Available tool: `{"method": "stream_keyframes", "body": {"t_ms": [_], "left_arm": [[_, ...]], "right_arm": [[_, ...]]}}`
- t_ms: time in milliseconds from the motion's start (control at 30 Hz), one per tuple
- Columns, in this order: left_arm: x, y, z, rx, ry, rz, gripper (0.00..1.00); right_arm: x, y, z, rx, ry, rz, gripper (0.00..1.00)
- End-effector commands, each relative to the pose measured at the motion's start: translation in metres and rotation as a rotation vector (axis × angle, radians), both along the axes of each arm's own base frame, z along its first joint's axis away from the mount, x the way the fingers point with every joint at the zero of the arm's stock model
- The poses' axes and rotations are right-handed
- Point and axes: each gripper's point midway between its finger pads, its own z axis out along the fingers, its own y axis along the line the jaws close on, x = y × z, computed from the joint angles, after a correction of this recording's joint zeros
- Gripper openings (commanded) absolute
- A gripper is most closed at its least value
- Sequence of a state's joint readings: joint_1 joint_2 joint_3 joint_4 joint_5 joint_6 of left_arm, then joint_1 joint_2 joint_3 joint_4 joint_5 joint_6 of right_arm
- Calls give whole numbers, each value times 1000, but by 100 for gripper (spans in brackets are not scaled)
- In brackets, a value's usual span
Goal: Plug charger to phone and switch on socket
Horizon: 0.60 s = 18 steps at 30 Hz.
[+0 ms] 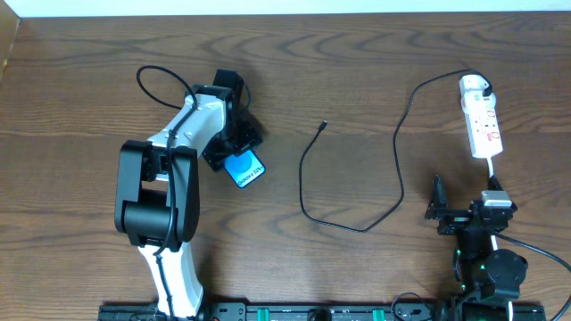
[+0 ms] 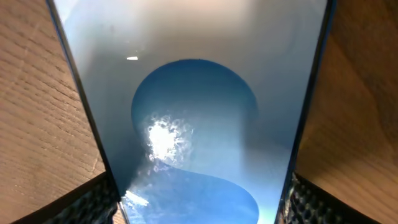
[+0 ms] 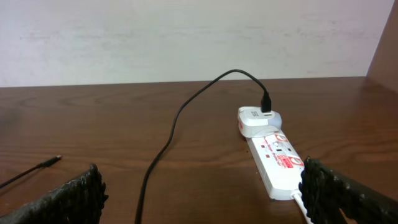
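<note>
Table [image 1: 357,53] edges: far edge runs along top of overhead view, pale wall [image 3: 186,37] behind it. Left edge just shows at top-left corner. Big bare stretch of wood across the far half and in the middle, betw. the two arms.

Phone [image 1: 244,168] sits left of centre, blue screen up, partly under the left gripper [image 1: 239,150]. Connector tip [image 1: 323,125] of the charger [image 1: 305,201] lies to the phone's right, apart from it, open wood betw. them. From the tip the cable loops toward the near side, rises in a tall arc and ends in the white plug [image 1: 473,86], seated in the far end of the socket [image 1: 483,127]. Socket lies at right, lengthwise far-to-near, w/ its own white cord [image 1: 493,171] trailing toward the right gripper [image 1: 466,203]. Switch on or off: cannot tell.

Left arm [image 1: 165,192]: reaches out from near edge, elbow folded, wrist angled far-right, low over the phone. On the wrist cam the screen fills the frame and the pads [image 2: 87,202] flank both long edges at the bottom corners, so jaws are closed onto the phone across its width. Phone lifted or flat on wood: cannot tell.

Right arm [image 1: 489,263]: tucked back at near edge, wrist level, pointing at socket. Jaws spread wide, nothing betw. them. Socket is near, ahead, not touching.
</note>
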<state>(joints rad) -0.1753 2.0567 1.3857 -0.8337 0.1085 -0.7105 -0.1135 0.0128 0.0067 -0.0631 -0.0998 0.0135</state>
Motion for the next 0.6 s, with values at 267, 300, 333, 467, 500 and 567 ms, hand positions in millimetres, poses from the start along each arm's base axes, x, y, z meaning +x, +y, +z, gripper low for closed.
{"method": "stream_keyframes", "body": {"t_ms": [267, 300, 333, 467, 500, 567], "left_arm": [[-20, 5, -16, 17, 85, -4, 75], [-16, 4, -12, 4, 70, -18, 75], [-13, 4, -8, -4, 59, -20, 75], [1, 7, 12, -22, -8, -14, 75], [2, 8, 17, -24, -21, -11, 75], [4, 9, 28, -28, -46, -13, 75]], "right_arm": [[0, 2, -1, -11, 1, 11, 99], [0, 2, -1, -11, 1, 11, 99], [0, 2, -1, -11, 1, 11, 99], [0, 2, -1, -11, 1, 11, 99], [0, 2, -1, -11, 1, 11, 99], [0, 2, -1, -11, 1, 11, 99]]}}
